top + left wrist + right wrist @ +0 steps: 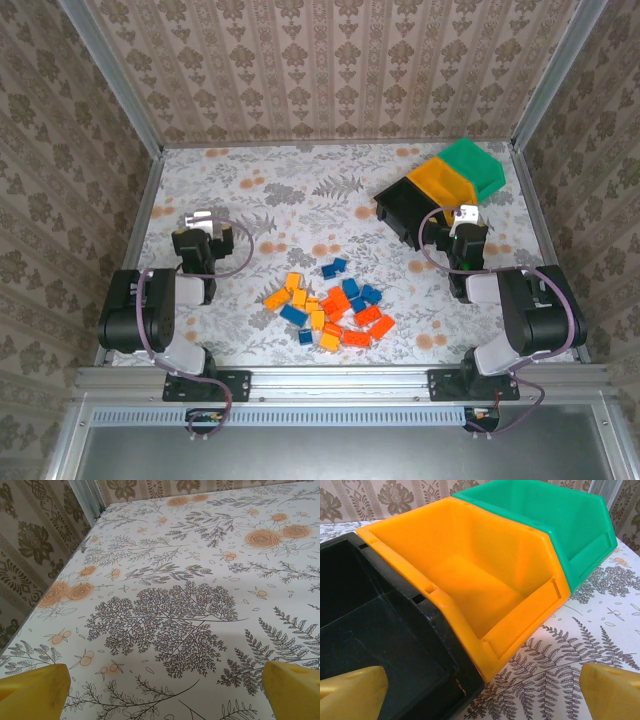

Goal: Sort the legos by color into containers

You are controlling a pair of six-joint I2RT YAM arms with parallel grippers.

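The left gripper [160, 697] has its yellow fingers [30, 690] spread wide over the flowered table [165, 580], touching nothing. The right gripper [480, 695] is spread as wide, empty, at the black bin's [380, 630] front corner. Joined to the black bin stand the orange-yellow bin [470, 575], then the green bin [560, 525]; their visible floors are bare plastic. The legos [330, 305] lie heaped on the table, well apart from the black bin.

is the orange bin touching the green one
Touching. The right wrist view shows the orange bin with its side wall pressed flush against the green bin, no gap between them.
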